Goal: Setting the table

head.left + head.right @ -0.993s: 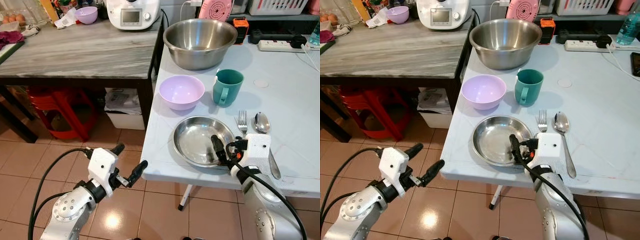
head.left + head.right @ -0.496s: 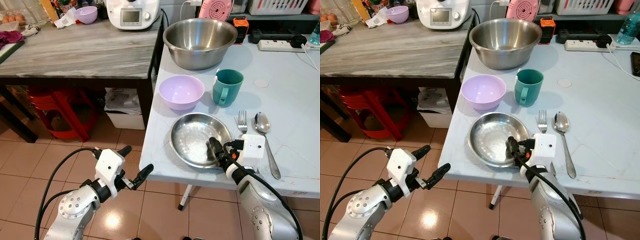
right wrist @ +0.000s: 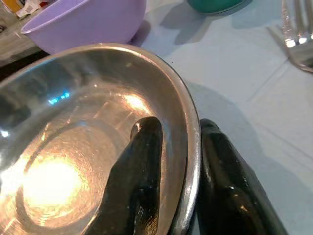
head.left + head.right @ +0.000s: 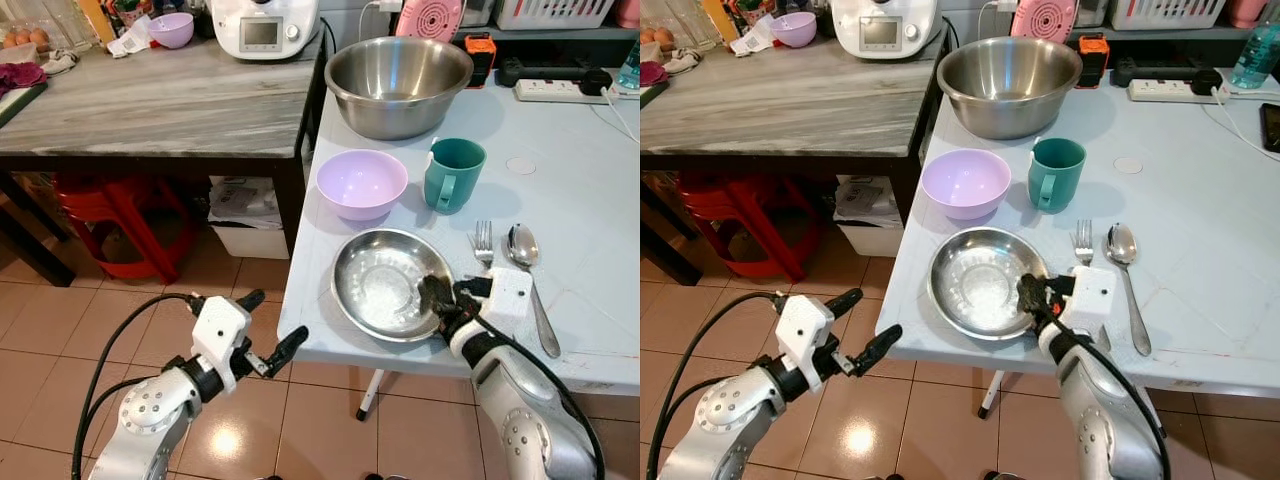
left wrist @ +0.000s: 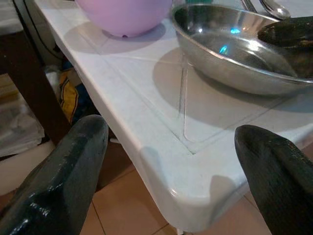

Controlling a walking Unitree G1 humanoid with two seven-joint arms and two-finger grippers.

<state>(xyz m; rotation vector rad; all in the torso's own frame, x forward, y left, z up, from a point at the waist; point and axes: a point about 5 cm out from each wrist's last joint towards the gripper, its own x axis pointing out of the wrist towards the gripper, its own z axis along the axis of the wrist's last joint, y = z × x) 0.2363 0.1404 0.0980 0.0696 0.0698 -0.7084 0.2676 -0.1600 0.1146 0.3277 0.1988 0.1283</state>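
Observation:
A steel plate (image 4: 385,282) lies near the front edge of the pale blue table (image 4: 590,200). My right gripper (image 4: 437,297) is shut on the plate's right rim (image 3: 191,161), one finger inside and one outside. A fork (image 4: 483,243) and a spoon (image 4: 529,275) lie just right of the plate. Behind it stand a lilac bowl (image 4: 362,183) and a teal mug (image 4: 453,175). My left gripper (image 4: 265,330) hovers open over the floor, off the table's front left corner (image 5: 188,196), holding nothing.
A big steel mixing bowl (image 4: 398,85) sits at the table's back. A power strip (image 4: 565,88) lies at the back right. To the left is a grey counter (image 4: 150,95) with an appliance (image 4: 265,25); red stools (image 4: 115,220) and a bin (image 4: 245,215) stand beneath it.
My right gripper has dragged the steel plate leftward, away from the fork and spoon. My left arm has edged closer to the table corner.

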